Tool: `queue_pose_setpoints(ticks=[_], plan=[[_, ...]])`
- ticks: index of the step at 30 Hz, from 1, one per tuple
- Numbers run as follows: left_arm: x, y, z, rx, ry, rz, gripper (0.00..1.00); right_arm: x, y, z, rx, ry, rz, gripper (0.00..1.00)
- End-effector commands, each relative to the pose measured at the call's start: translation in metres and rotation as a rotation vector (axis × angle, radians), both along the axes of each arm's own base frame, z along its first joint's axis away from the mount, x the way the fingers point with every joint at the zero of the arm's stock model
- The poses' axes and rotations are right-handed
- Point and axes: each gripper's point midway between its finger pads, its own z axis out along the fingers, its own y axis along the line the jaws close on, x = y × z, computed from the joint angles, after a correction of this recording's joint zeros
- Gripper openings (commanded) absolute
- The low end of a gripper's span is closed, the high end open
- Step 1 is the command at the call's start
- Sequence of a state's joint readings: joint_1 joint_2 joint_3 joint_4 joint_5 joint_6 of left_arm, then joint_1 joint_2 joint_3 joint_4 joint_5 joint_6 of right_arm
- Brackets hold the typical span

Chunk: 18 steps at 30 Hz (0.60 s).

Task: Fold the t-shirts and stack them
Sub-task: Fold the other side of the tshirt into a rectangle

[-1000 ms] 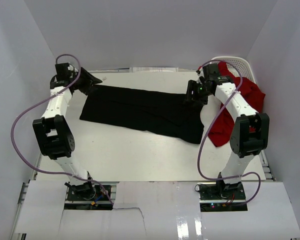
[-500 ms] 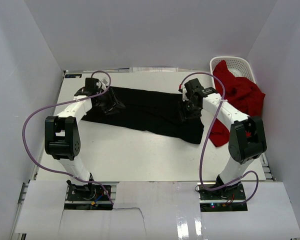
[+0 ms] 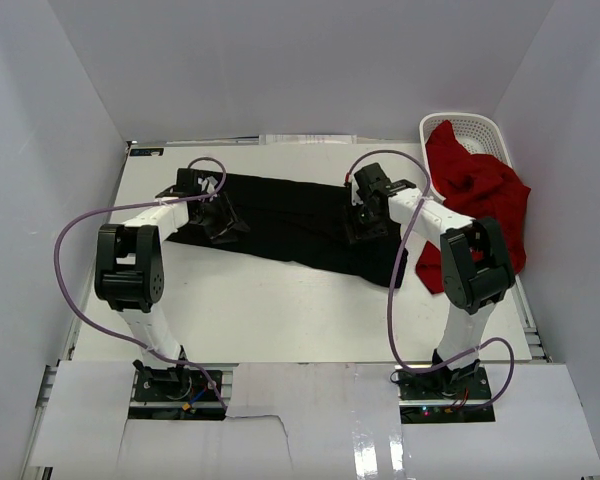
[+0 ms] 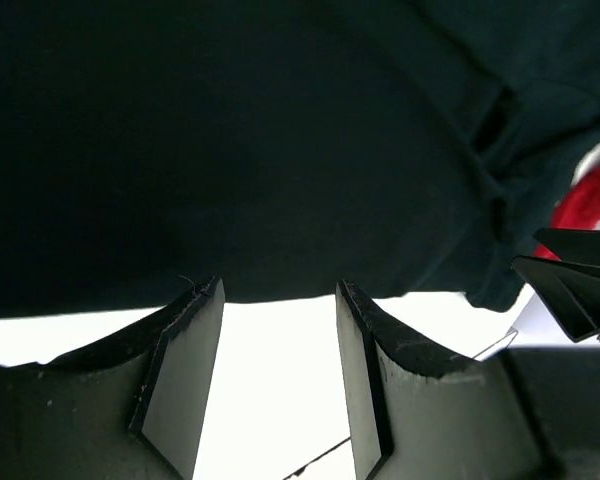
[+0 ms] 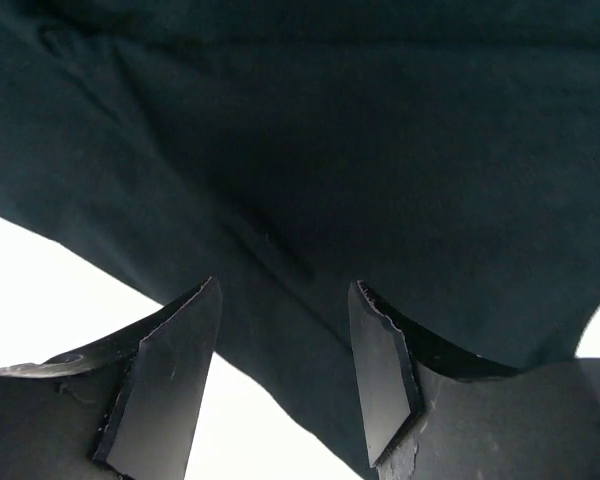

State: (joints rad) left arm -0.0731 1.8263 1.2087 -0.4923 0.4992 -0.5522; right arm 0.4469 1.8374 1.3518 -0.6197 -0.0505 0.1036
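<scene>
Black t-shirt [image 3: 290, 222]: soft matt cloth, lightly creased. Red t-shirt [image 3: 483, 190]: matt cloth, crumpled. Basket [image 3: 478, 124]: white plastic lattice. Tabletop [image 3: 270, 300]: smooth white, matt. Left gripper [image 4: 277, 292] and right gripper [image 5: 285, 292] jaws: dark matt plastic, edges rough and chipped.

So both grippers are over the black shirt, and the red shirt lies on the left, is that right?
Not quite: the red shirt lies on the right, spilling from the basket, as the top view shows. The left gripper and right gripper are over the black shirt.
</scene>
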Motion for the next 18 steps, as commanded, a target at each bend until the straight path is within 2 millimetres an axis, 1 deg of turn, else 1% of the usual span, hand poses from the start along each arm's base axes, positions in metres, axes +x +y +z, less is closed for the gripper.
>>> queue_pose_setpoints(ticks=[1,6,9,13,17,18], plan=[[0.005,0.005,-0.011,0.015,0.009,0.023,0.59,0.017,0.015,0.003,0.050,-0.055,0.003,0.60],[0.009,0.005,-0.017,0.011,0.024,0.029,0.59,0.021,0.019,-0.007,0.050,-0.037,0.011,0.59],[0.011,0.005,-0.015,0.013,0.018,0.030,0.59,0.021,0.021,-0.014,0.051,-0.023,0.013,0.53],[0.012,0.007,-0.014,0.015,0.018,0.032,0.59,0.016,0.019,-0.022,0.039,0.008,0.008,0.51],[0.013,0.010,-0.013,0.022,0.016,0.037,0.59,0.008,0.015,-0.025,0.026,0.021,0.004,0.50],[0.013,0.009,-0.013,0.022,0.016,0.037,0.59,0.008,0.014,-0.024,0.025,0.015,0.002,0.48]])
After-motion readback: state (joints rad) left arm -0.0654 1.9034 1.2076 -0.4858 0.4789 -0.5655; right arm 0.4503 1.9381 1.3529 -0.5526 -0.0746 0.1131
